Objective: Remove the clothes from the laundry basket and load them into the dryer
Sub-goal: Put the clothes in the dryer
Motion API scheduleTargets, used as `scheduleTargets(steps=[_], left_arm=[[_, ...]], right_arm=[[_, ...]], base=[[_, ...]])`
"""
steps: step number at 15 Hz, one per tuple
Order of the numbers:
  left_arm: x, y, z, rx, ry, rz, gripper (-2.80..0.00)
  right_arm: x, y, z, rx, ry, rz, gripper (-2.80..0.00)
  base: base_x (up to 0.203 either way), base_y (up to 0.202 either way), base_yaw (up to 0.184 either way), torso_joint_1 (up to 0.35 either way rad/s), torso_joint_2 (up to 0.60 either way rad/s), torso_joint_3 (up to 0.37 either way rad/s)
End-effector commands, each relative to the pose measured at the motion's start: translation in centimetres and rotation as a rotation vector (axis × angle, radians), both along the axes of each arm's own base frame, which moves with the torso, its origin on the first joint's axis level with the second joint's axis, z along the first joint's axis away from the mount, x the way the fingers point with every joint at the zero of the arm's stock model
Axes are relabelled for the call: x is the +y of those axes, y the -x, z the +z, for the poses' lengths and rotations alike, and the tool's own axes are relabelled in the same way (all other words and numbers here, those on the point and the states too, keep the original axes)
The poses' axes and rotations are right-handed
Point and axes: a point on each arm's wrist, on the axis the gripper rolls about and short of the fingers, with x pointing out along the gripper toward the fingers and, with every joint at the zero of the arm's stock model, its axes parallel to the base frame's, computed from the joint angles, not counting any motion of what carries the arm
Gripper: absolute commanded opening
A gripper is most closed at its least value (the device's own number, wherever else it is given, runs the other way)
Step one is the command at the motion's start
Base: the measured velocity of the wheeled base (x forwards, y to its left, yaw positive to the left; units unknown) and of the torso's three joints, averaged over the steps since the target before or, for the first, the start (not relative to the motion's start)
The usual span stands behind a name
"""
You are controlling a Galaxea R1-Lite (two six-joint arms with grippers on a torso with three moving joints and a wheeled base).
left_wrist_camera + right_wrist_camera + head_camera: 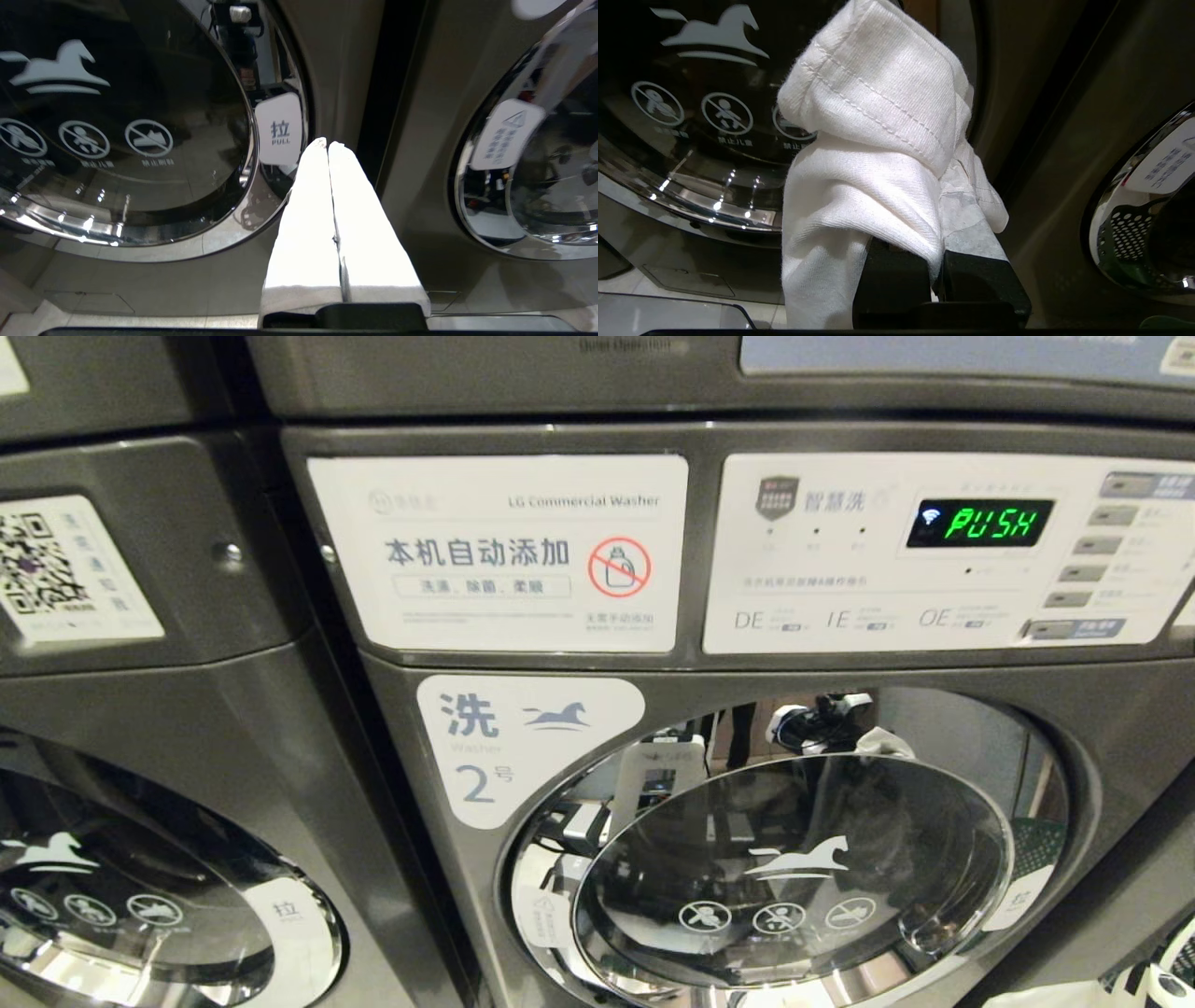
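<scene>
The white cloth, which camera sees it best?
The right wrist view: the white cloth fills its middle, pinched in the right gripper. The left wrist view shows none; the head view shows only white bits at its bottom right corner, unclear.

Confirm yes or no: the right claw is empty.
No. In the right wrist view the right claw is shut on a white cloth draped over it.

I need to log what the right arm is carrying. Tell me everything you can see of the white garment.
The white garment is soft knit cotton-like cloth with a folded hem showing double rows of stitching. It is bunched and draped over the right gripper, whose black fingers are shut on it, with one fold hanging down beside them. It hangs in front of a closed round machine door, not visibly touching it. Its full shape is hidden.
</scene>
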Motion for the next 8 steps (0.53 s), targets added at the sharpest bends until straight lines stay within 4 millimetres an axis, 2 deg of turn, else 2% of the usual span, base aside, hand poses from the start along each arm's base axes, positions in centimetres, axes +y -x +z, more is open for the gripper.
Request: scheduleTargets(steps=[1, 3, 8], left_arm=[[0.0, 0.0, -0.02, 0.001, 0.0, 0.0, -2.8], [0.0, 0.0, -0.02, 0.001, 0.0, 0.0, -2.8], [0.0, 0.0, -0.02, 0.001, 0.0, 0.0, -2.8]], right_arm=[[0.0, -0.02, -0.03, 0.002, 0.002, 0.0, -2.8], [0.0, -0.01, 0.01, 0.0, 0.003, 0.001, -2.8], [0.0, -0.01, 0.01, 0.0, 0.002, 0.001, -2.8]], base=[[0.0, 0.0, 0.0, 0.046, -0.57, -0.272], [0.0, 0.0, 0.0, 0.063, -0.51, -0.271], [0.0, 0.0, 0.0, 0.273, -0.47, -0.268]])
